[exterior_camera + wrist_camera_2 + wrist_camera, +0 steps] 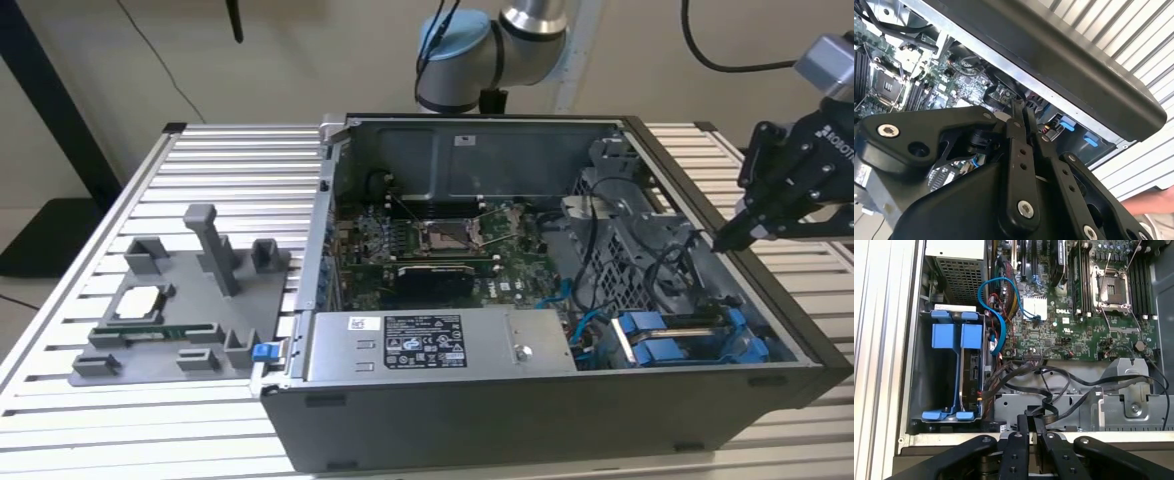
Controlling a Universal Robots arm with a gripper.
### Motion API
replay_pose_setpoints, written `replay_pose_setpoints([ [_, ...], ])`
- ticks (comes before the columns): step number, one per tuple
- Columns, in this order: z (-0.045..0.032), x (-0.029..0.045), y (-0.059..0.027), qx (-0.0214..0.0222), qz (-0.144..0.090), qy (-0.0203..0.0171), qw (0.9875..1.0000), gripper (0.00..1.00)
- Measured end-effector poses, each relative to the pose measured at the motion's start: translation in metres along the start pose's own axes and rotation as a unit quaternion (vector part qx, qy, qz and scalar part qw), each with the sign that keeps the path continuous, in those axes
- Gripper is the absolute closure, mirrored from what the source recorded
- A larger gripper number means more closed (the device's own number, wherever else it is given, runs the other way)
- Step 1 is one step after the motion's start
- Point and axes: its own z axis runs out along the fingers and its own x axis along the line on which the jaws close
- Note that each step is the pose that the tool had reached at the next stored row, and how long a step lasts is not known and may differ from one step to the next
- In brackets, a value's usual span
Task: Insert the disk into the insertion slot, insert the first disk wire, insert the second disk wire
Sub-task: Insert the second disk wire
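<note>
The silver-grey rectangular hard disk (971,382), clipped in its bright blue plastic carrier, appears in the first wrist view to stand seated in the insertion slot (936,380) of the grey metal drive cage. On that showing the first step looks done and the wire steps are in hand.

The black claw (734,240) hangs above the open dark grey computer case (534,420), over its wall on the exterior view's right and near the cage. Its fingers are drawn together, and a black cable is held between them. Loose black cables (1019,372) lie just beside the disk. Plugging the held one in would likely call for the claw to keep its fingers shut and come down inside the case.

The exterior view gives the claw's height over the case and the slatted metal counter (227,150). The first wrist view looks straight down into the slot, which the exterior view sees at a slant, as blue fittings.
</note>
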Motion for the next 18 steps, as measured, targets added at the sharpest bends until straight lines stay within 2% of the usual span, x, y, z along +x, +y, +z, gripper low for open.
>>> replay_pose_setpoints([
  [3, -0.0014, 0.0007, 0.0017, -0.0003, 0.001, -0.0011, 1.0, 1.0],
  [9, -0.0062, 0.0015, 0.0085, -0.0001, 0.005, -0.0064, 1.0, 1.0],
  [14, -0.0139, 0.002, 0.0152, 0.0003, 0.008, -0.0101, 0.9999, 1.0],
  [18, -0.0214, 0.0016, 0.0204, 0.0003, 0.009, -0.0103, 0.9999, 1.0],
])
